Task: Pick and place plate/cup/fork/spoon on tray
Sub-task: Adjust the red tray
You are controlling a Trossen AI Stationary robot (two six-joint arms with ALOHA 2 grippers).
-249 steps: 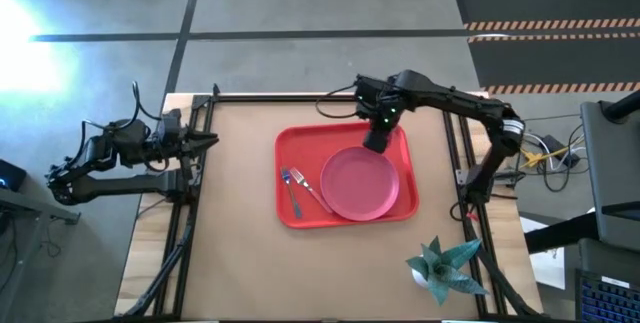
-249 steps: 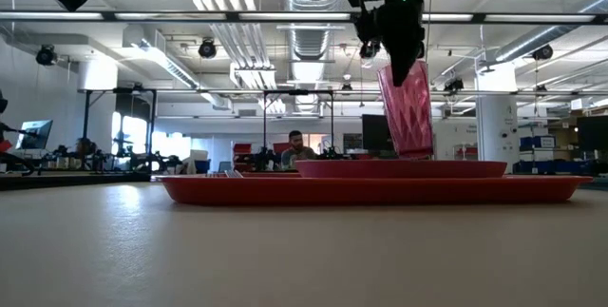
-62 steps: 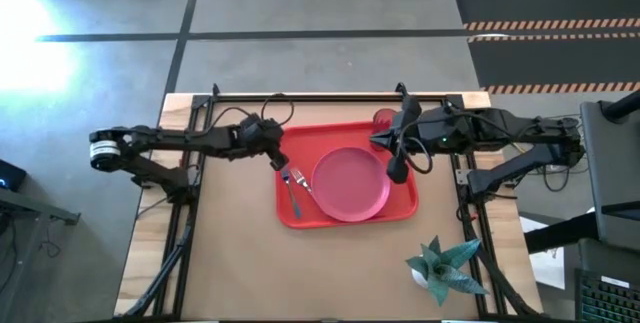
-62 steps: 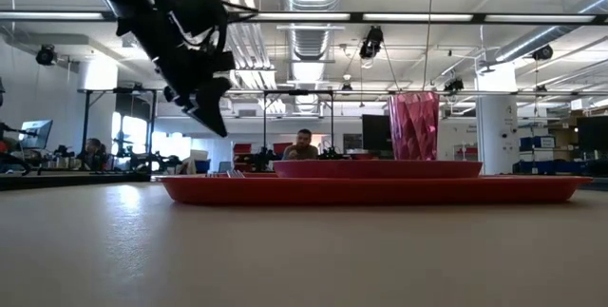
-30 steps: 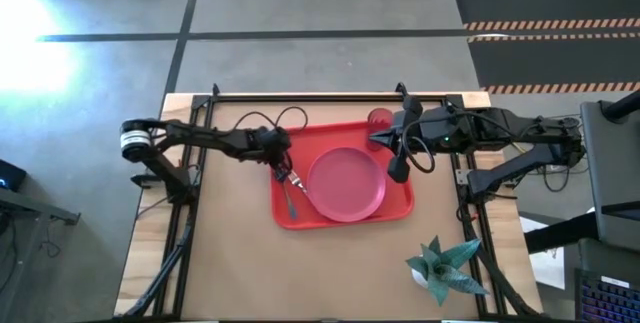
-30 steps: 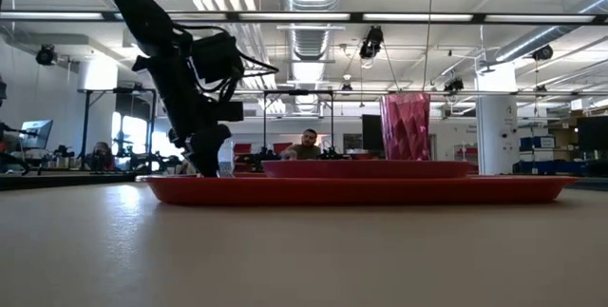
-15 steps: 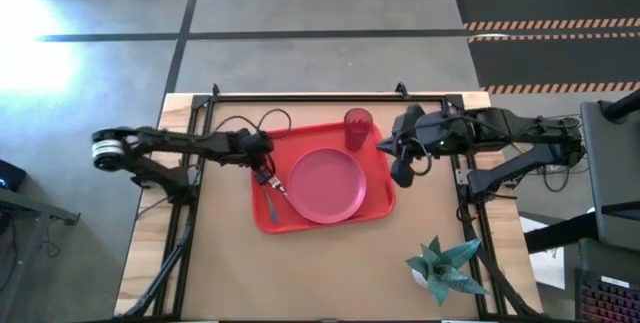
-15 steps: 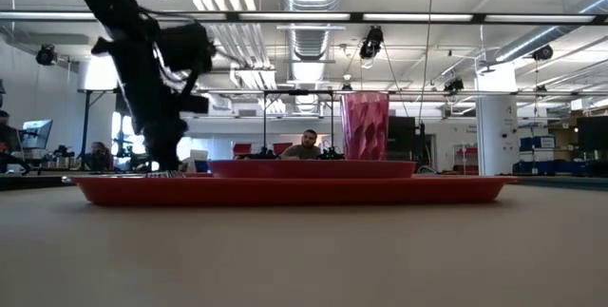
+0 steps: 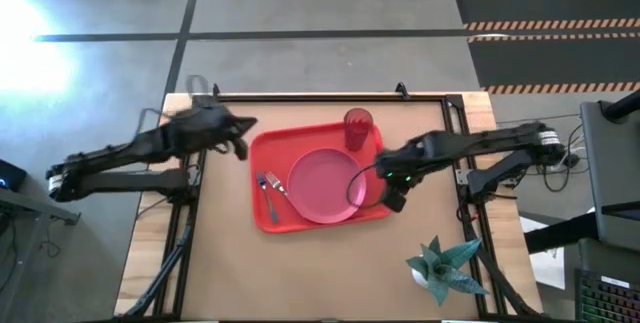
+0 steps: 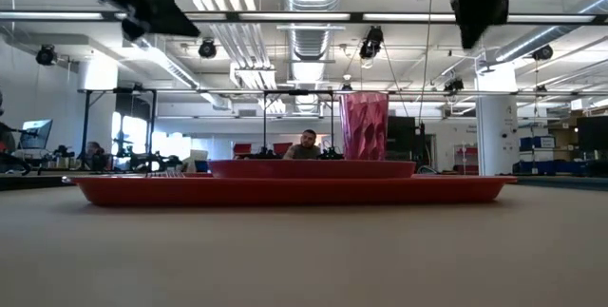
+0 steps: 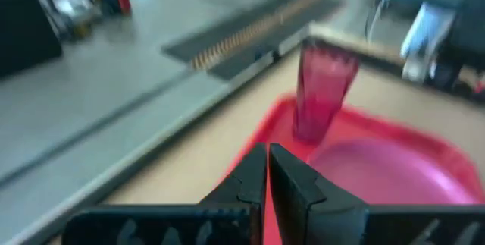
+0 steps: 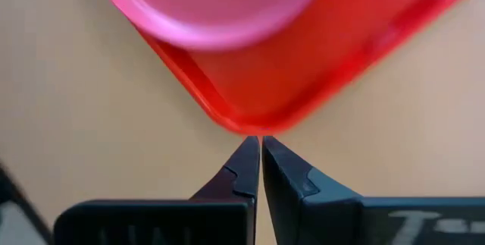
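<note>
The red tray [image 9: 262,213] lies flat on the table. On it lie the pinkish-red plate [image 9: 325,185], the fork [image 9: 277,185] and the spoon [image 9: 265,184] side by side left of the plate. The ribbed dark-red cup [image 9: 358,129] stands upright at the tray's far edge. My left gripper [image 9: 240,129] is shut and empty, raised off the tray's far-left corner. My right gripper [image 9: 392,202] is shut and empty, raised over the tray's near-right corner [image 12: 254,127]. The low view shows both grippers well above the tray [image 10: 285,190].
A green paper plant [image 9: 443,268] stands near the table's near-right corner. Black frame rails [image 9: 190,213] run along the table's left, right and far sides. Bare tabletop [image 9: 300,273] lies between the tray and the near edge.
The tray with all its things has slid toward the table's left while my left gripper was down at its left part. My left gripper has then risen and drawn back toward the far left. My right gripper has moved toward the near edge, to the tray's near-right corner.
</note>
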